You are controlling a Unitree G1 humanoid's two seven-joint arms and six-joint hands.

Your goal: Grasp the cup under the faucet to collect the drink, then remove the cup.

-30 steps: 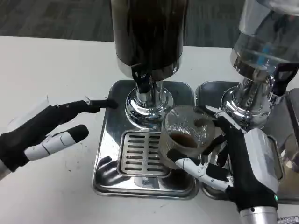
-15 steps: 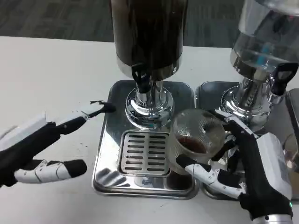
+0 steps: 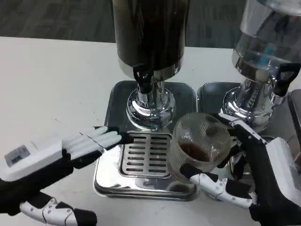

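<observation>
Nearest the camera, left of the drip tray (image 3: 109,155): left hand (image 3: 51,165), now drawn in low, fingers (image 3: 96,139) stretched flat and apart, holding nothing, tips reaching the drip tray's left rim by the slotted grate (image 3: 143,154). A second ago, held farther out over the white tabletop (image 3: 51,80), a fingertip near the tray's upper left corner.

Right of the grate, over the tray's right edge: right hand (image 3: 256,176), wrapped around the clear cup (image 3: 201,141), thumb under its near side, other fingers behind it. Cup tilted, mouth toward the camera, a little dark drink pooled inside. Shifted rightward since a second ago, away from the black faucet (image 3: 142,77) and clear of the grate.

Judged from that: collecting done, removal under way; only carrying the cup clear of the tray and setting it down left. Tilt worth watching, given the liquid.

Behind the grate, at the tray's back: chrome base and dark dispenser (image 3: 149,35), faucet handle facing forward. Right of the tray: second tray (image 3: 209,92) carrying a clear dispenser (image 3: 265,52) with its own black tap.

All around the tray: plain white tabletop, a few small dark specks left of it. Beyond the tabletop's far edge: dark grey carpeted floor (image 3: 56,19).
</observation>
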